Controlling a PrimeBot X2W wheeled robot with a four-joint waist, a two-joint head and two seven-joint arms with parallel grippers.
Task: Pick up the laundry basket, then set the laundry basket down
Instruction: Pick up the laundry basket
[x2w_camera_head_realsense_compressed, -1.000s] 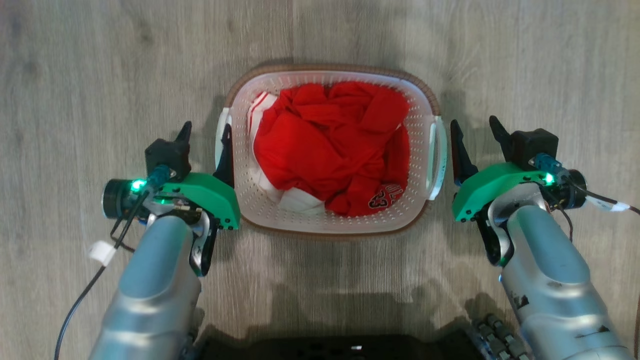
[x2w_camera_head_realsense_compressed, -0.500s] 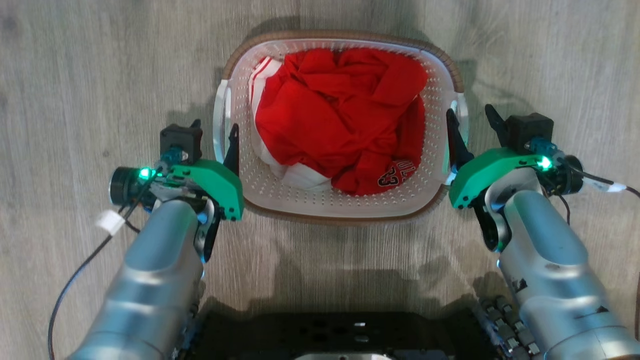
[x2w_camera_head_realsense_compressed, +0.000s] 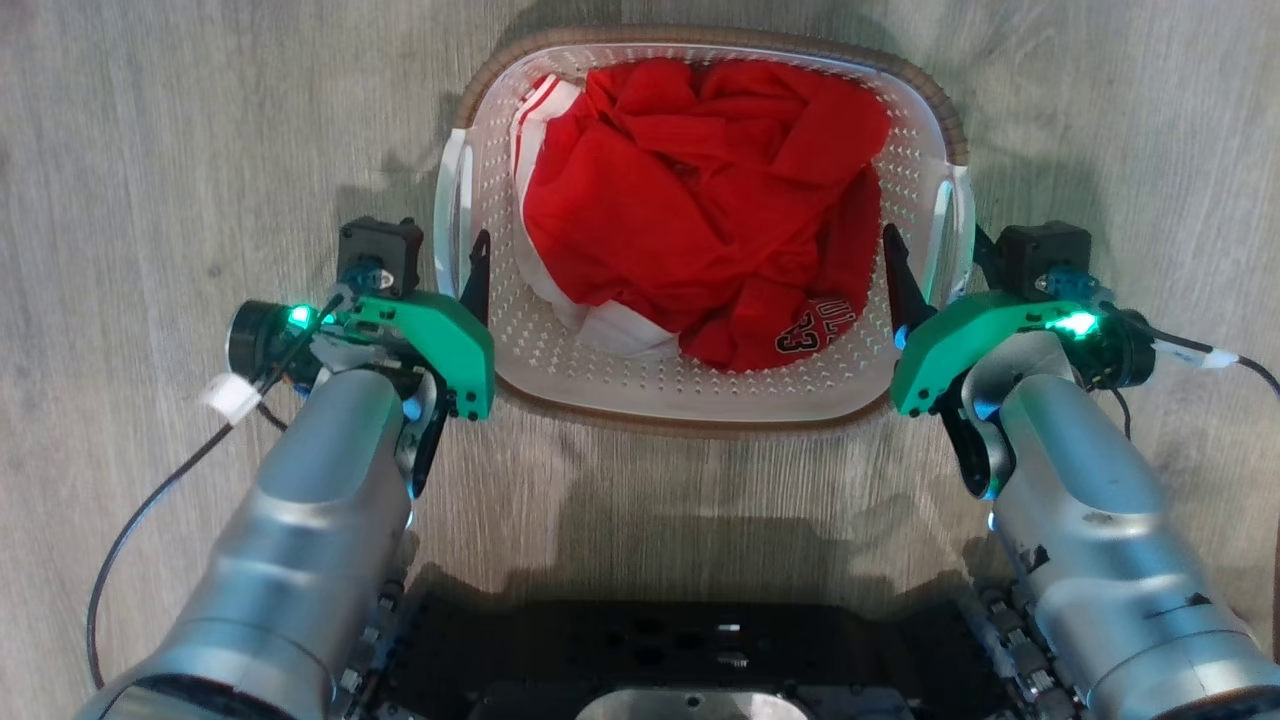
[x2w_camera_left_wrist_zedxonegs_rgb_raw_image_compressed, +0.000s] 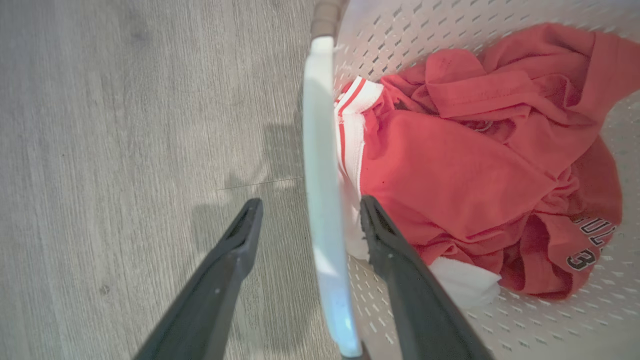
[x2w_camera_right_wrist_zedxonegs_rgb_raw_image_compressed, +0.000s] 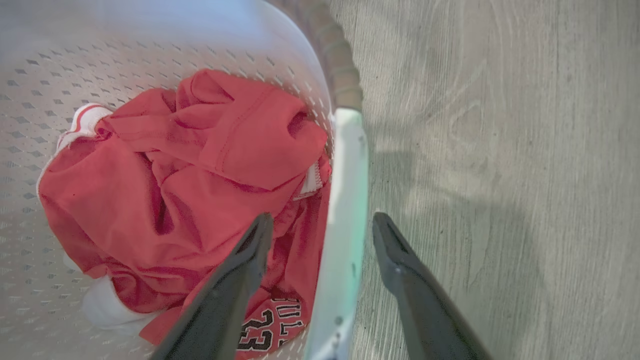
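The laundry basket (x2w_camera_head_realsense_compressed: 600, 360) is white and perforated with a brown rim, and it stands on the floor holding red clothes (x2w_camera_head_realsense_compressed: 700, 200). My left gripper (x2w_camera_head_realsense_compressed: 440, 248) is open astride the left white handle (x2w_camera_head_realsense_compressed: 452, 210), one finger inside the basket and one outside. In the left wrist view the left gripper (x2w_camera_left_wrist_zedxonegs_rgb_raw_image_compressed: 310, 204) has that handle (x2w_camera_left_wrist_zedxonegs_rgb_raw_image_compressed: 322, 150) between its spread fingers, untouched. My right gripper (x2w_camera_head_realsense_compressed: 935, 240) is open in the same way astride the right handle (x2w_camera_head_realsense_compressed: 950, 215). The right wrist view shows the right gripper (x2w_camera_right_wrist_zedxonegs_rgb_raw_image_compressed: 324, 219) with that handle (x2w_camera_right_wrist_zedxonegs_rgb_raw_image_compressed: 350, 165) in the gap.
Grey wood-look floor (x2w_camera_head_realsense_compressed: 150, 150) lies all round the basket. My black base (x2w_camera_head_realsense_compressed: 700, 650) shows at the bottom edge. Thin cables hang from both wrists, on the left (x2w_camera_head_realsense_compressed: 150, 510) and on the right (x2w_camera_head_realsense_compressed: 1240, 362).
The head camera has come lower and closer. Both grippers have come down at the basket's sides. The right one, earlier beside the handle, now straddles it. Both stay open.
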